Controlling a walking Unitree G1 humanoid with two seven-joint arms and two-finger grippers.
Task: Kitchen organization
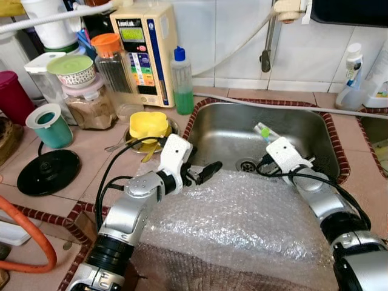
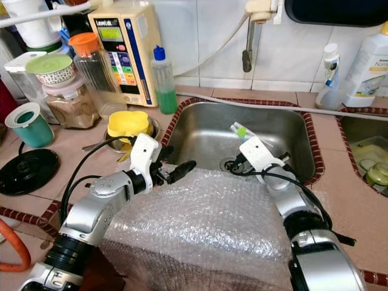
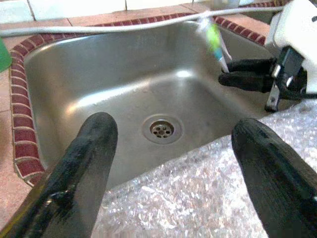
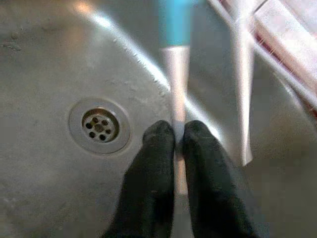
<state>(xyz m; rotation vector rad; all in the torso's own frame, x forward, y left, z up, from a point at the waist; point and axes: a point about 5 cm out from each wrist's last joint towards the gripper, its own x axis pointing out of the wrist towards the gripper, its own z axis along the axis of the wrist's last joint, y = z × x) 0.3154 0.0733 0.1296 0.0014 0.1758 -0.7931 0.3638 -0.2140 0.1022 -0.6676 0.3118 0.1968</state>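
Right hand (image 4: 178, 144) over the sink (image 1: 315, 130), fingers pinched tight on the pale handle of a tongs-like tool. The tool stands above the sink floor, its blue-and-green head end angled up toward the sink's back wall; the drain (image 4: 99, 125) lies just beside the fingertips in the right wrist view.

Left hand (image 1: 203, 173) at the sink's front edge, fingers spread apart and holding nothing. It hovers over a sheet of bubble wrap (image 1: 242, 224) draped across the sink's front rim and down the worktop (image 1: 357, 176) edge. Both arms are held above this wrap.

Left of the sink on the worktop: a yellow cup (image 1: 148, 126) nearest the rim, a green-liquid bottle (image 1: 182, 82) at the sink's back left corner, a cream appliance (image 1: 142, 51) just beyond it, jars (image 1: 91, 97), a teal cup (image 1: 50, 126), a black disc (image 1: 48, 171). A white hose (image 1: 285, 104) runs along the sink's back rim.
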